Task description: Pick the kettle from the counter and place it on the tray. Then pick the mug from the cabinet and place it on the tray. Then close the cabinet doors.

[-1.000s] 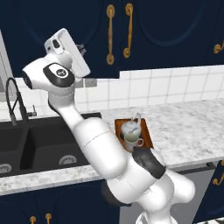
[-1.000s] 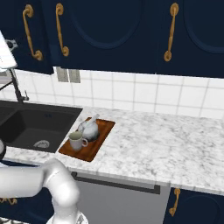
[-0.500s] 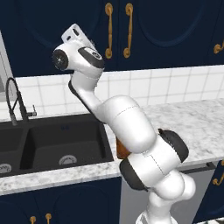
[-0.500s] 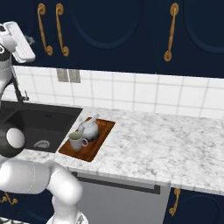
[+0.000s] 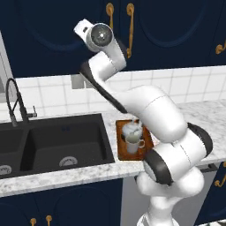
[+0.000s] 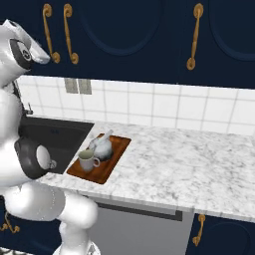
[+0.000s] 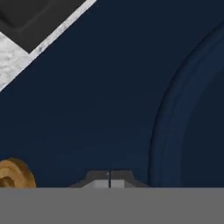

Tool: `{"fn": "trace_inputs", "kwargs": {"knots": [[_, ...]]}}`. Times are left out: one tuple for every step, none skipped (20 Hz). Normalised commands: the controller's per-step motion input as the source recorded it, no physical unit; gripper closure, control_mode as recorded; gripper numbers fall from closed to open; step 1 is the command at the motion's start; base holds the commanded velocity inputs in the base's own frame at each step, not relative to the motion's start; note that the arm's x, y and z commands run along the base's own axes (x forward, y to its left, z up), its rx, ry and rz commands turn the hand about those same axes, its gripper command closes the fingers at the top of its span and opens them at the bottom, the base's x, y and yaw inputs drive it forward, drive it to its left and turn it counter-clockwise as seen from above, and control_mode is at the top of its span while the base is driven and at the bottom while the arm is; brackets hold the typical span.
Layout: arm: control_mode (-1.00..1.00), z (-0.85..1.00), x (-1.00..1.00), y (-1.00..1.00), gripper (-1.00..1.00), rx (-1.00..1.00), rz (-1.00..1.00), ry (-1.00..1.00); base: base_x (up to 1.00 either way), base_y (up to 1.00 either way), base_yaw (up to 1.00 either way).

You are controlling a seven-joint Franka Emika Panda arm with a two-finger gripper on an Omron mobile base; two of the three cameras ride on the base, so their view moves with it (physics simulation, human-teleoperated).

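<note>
The dark navy cabinet doors with arched mouldings and slim gold vertical handles (image 5: 145,31) were seen flush in both base views, so the last step was judged done or all but done. In the hand view the door panel (image 7: 109,96) lay directly ahead of the two-finger gripper (image 7: 109,179), very close; contact could not be confirmed. The fingertips (image 7: 101,178) were seen pressed together with nothing held between them. A gold handle end (image 7: 13,175) sat just off to the lower-left of the fingers; the handle's long axis ran vertically in the room, as shown in the left base view.

The small white-grey rounded kettle (image 6: 102,146) and the beige cylindrical mug (image 6: 87,161) were both seen on the reddish-brown wooden tray (image 6: 118,147), the mug nearer the front edge and just beside the kettle. The tray rested on the speckled marble-look counter (image 6: 199,164), just beside the black sink (image 5: 62,141).

Arm pose: reared up from the base, elbow bent, wrist raised high at the wall cabinet beside the paired handles (image 5: 119,17), hand directed at the door face. Any further push was judged to need only a short travel straight into the panel.
</note>
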Motion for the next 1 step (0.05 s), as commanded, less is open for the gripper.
{"fn": "trace_inputs", "kwargs": {"knots": [[-1.00,-0.74,0.97,-0.59,1.00,0.00,0.31,0.23,0.00,0.00,0.00]]}}
